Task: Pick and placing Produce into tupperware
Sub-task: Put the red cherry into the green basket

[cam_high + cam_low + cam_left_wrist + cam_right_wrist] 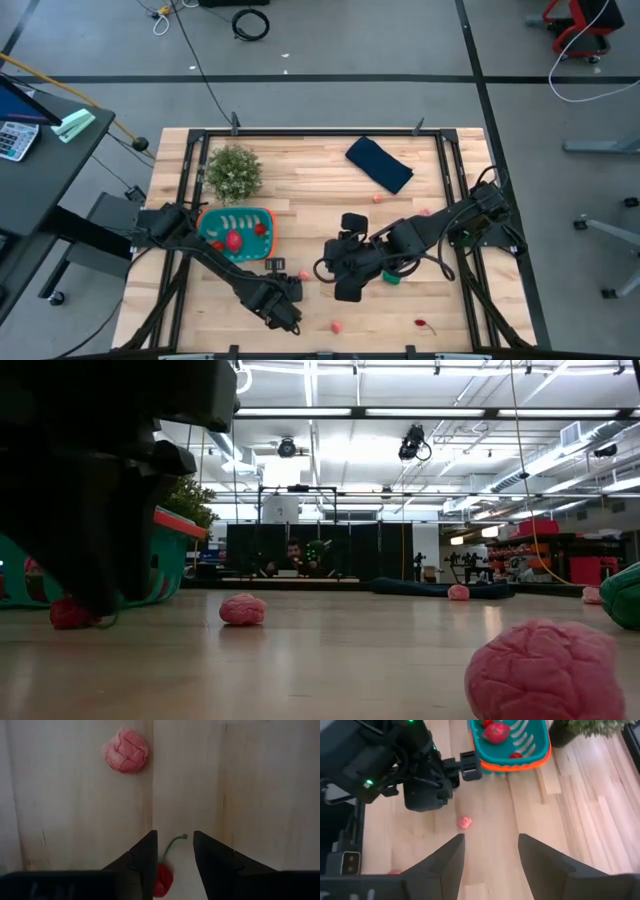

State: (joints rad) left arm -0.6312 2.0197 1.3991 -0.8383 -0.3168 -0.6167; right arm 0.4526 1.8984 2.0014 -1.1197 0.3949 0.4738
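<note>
1. Desk [320, 190] of pale wood planks in a black frame, on a grey floor with cables; a bushy plant [233, 170] and a dark blue cloth [379, 163] sit near its far edge.
2. Room beyond, in the low view, is a hall with ceiling lights; a person [293, 556] sits far back.
3. Tupperware [236, 233], teal with an orange rim, lies near the plant with red pieces inside.
4. Left gripper [173, 851] points down at the desk near the front edge, jaws apart; a red cherry [162, 879] lies between them, its stem curving up through the gap, not yet clamped.
5. A pink berry [125, 750] lies well ahead of those jaws.
6. Right gripper [490, 851] hovers near mid-desk, jaws apart and empty, with a green piece [393, 278] just beside its arm.
7. More pink pieces lie scattered across the desk.
</note>
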